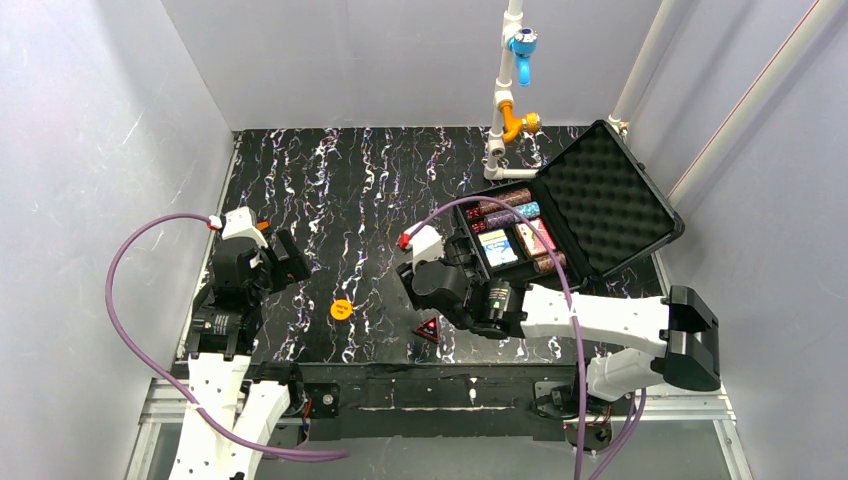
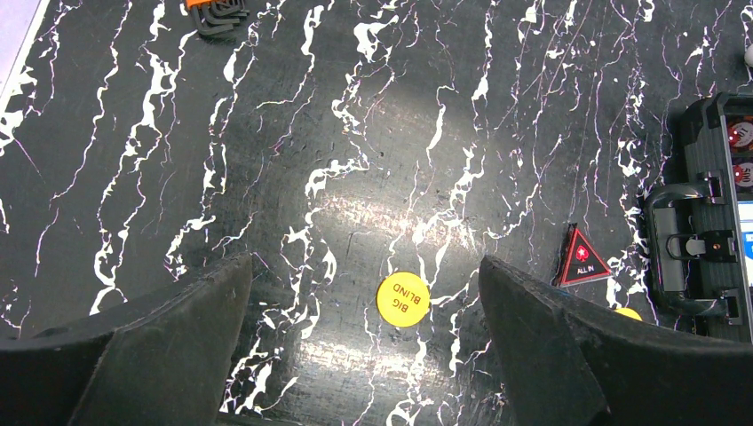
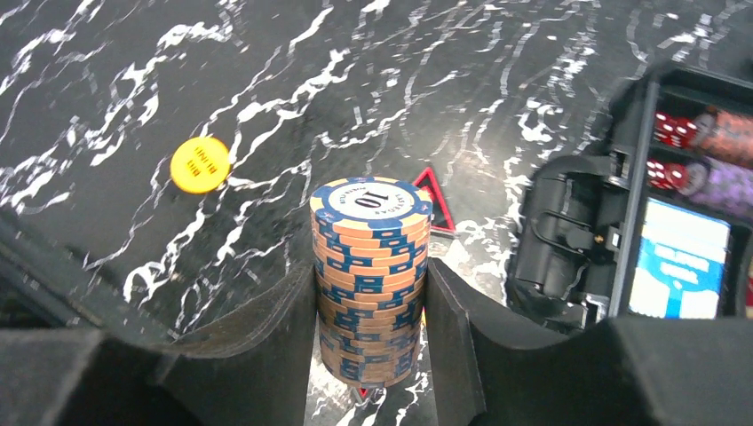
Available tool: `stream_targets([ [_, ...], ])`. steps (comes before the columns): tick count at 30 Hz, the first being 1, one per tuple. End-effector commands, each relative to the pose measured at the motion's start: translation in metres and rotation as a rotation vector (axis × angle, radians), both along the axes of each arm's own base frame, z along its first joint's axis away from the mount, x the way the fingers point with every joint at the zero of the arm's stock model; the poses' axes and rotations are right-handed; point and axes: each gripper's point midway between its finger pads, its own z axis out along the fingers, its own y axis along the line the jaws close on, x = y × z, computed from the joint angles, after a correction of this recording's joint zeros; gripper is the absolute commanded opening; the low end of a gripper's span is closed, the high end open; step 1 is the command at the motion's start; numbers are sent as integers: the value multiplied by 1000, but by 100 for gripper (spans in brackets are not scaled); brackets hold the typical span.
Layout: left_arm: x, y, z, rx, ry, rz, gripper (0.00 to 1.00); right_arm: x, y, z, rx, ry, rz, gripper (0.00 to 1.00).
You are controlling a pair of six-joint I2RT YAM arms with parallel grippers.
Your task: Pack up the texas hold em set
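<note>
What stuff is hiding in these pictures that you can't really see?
Right wrist view: the chip stack in the right gripper covers most of the red triangle marker.
Left wrist view: a finger hides most of a second yellow disc, so its words are unreadable; the picture's edge cuts off the case.
Top view: the other yellow disc has words too small.
</note>
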Motion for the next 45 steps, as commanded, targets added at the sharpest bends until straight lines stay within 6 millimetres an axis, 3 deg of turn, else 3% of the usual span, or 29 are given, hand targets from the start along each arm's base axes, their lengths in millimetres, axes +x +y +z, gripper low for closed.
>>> stream_targets([
  [1, 0, 3, -2, 14, 3, 7, 99, 28, -23, 55, 222, -95, -275, 1],
  [6, 0, 3, -1, 15, -1, 8, 99, 41, -58, 53, 256, -110, -530, 1],
  [12, 0, 4, -1, 19, -5, 10, 99, 45, -81, 53, 313, -115, -675, 1],
  [20, 2, 9, -2, 39, -15, 30, 99, 44, -88, 55, 361, -116, -690, 1],
  [27, 8, 40, -9, 154, -75, 161, 99, 43, -88, 55, 369, -103, -681, 1],
  [31, 29, 42, -27, 203, -138, 136, 99, 42, -90, 56, 382, -99, -681, 1],
  [36, 76, 34, -38, 266, -274, 47, 99, 42, -98, 57, 407, -103, -700, 1],
  [41, 110, 41, -75, 216, -239, 86, 99, 40, -119, 42, 436, -63, -794, 1],
  [45, 125, 41, -104, 255, -218, 54, 99, 36, -139, 31, 480, 1, -899, 1],
])
